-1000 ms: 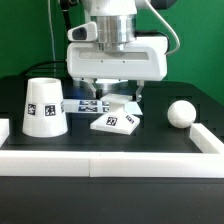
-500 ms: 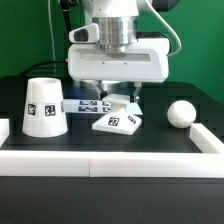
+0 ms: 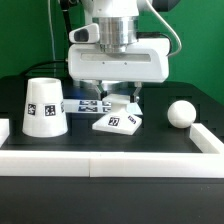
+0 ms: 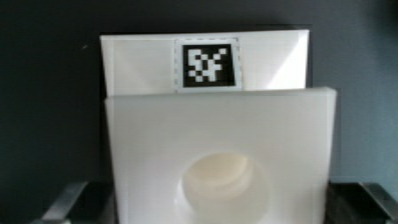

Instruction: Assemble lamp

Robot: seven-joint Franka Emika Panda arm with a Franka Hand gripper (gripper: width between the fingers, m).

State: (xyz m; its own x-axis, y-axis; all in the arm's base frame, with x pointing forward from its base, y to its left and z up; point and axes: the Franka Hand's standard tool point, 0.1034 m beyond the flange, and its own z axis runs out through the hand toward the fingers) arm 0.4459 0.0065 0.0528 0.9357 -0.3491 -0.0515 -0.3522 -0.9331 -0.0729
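Observation:
The lamp base (image 3: 118, 121), a low white block with a tag, lies tilted on the black table at the centre. My gripper (image 3: 115, 100) hangs right above its far end, closed on it, one finger on each side. In the wrist view the base (image 4: 214, 120) fills the picture, with its round socket (image 4: 222, 182) between my dark fingers (image 4: 68, 203). The cup-like shade (image 3: 43, 107) stands mouth down at the exterior view's left. The ball bulb (image 3: 180, 113) rests at the exterior view's right.
The marker board (image 3: 84, 104) lies flat behind the base, partly under my gripper. A long white rail (image 3: 110, 160) edges the table's front, with short rails at both sides. A green wall stands behind.

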